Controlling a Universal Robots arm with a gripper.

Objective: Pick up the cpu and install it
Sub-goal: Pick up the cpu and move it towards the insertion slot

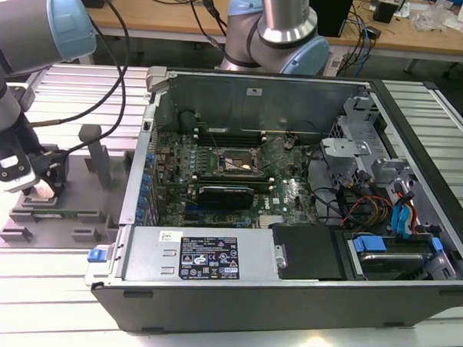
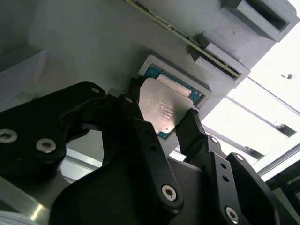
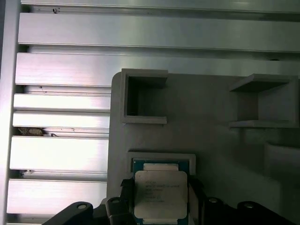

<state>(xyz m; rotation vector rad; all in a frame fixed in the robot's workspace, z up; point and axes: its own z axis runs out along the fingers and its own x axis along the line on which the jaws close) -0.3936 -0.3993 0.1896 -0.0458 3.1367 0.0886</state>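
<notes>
- Your gripper [image 1: 42, 188] sat low over the gray fixture [image 1: 84, 213] at the exterior view's left, well apart from the open computer case [image 1: 296, 92].
- The cpu [image 2: 161, 110] lay flat, silvery top up, in a shallow square pocket of the fixture [image 2: 93, 47]. Its green rim showed along the pocket's far side.
- The key relation was that the cpu sat directly under the gripper [image 2: 161, 115] and between its fingers [image 2: 140, 122], neither ahead nor off to a side.
- In both wrist views the two black fingers straddled the chip, one against each of two opposite edges, with the other two edges free.
- The cpu [image 3: 160, 192] looked near-square to you, so there was no long axis to favour. The fingers lined up square to its sides rather than across a corner.
- You could read the grip as closed on the cpu, with no gap visible at either edge. That is a judgement, as the contact lines were partly shadowed.
- You could not tell whether the chip had left the pocket floor.
- The socket [image 1: 236, 162] lay mid-board inside the case, toward the exterior view's right of the gripper.
</notes>
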